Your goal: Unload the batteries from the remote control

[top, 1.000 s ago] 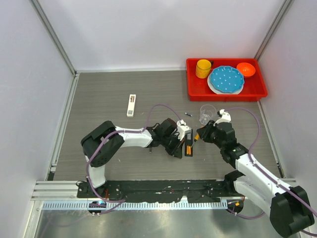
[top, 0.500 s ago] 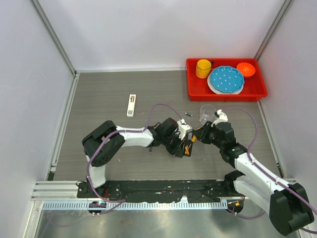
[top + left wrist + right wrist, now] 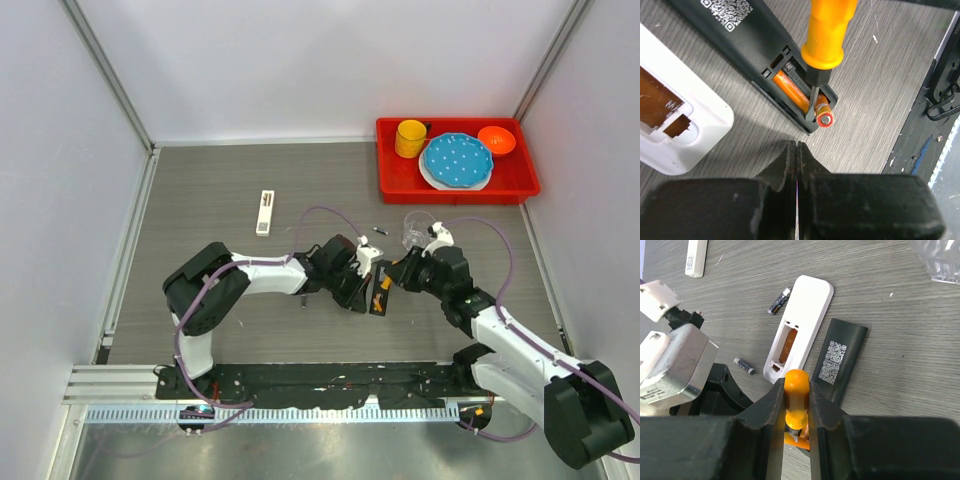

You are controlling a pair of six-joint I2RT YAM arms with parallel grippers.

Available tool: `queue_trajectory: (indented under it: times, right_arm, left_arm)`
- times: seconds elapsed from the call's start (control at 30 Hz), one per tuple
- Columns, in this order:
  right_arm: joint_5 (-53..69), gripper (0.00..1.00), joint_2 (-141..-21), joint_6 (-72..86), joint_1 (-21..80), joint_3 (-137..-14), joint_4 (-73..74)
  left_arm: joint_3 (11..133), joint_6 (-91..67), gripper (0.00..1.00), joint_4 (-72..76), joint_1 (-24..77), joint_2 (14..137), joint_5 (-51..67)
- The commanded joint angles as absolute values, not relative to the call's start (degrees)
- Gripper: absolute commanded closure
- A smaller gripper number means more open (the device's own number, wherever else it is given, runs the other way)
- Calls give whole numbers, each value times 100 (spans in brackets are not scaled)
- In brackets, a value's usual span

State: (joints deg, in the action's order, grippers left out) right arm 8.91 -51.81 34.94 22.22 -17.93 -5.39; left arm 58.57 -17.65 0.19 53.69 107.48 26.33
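A black remote (image 3: 747,30) lies back up with its battery bay open. An orange battery (image 3: 799,94) lies in the bay, and a second one pokes out over the remote's end. My right gripper (image 3: 796,382) is shut on an orange-handled screwdriver (image 3: 797,390). The screwdriver's dark shaft (image 3: 815,87) is pressed into the bay against a battery. My left gripper (image 3: 797,145) is shut and empty, just short of the remote's end. A white remote (image 3: 800,322) with an empty bay lies beside the black one. Two dark batteries (image 3: 779,301) (image 3: 745,366) lie loose on the table.
A clear cup (image 3: 418,230) stands just behind the grippers. A second white remote (image 3: 264,212) lies farther left. A red tray (image 3: 395,180) at the back right holds a yellow cup (image 3: 410,138), a blue plate (image 3: 456,160) and an orange bowl (image 3: 496,140).
My right gripper has moved left with the screwdriver, closer to the black remote. My left gripper has barely moved.
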Motion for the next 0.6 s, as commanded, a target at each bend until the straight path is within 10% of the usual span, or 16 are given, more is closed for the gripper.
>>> queue_trajectory:
  times: [0.0,0.57]
  right_arm:
    - [1011,99,-5151,3560,2311,-1793,-782]
    - [949,99,-4492,3454,2329,-1828,140]
  left_arm:
    - [5739,-1758,98,-26,5282,10547,2470]
    - [5801,-1732,98,-26,5274,10643,2584]
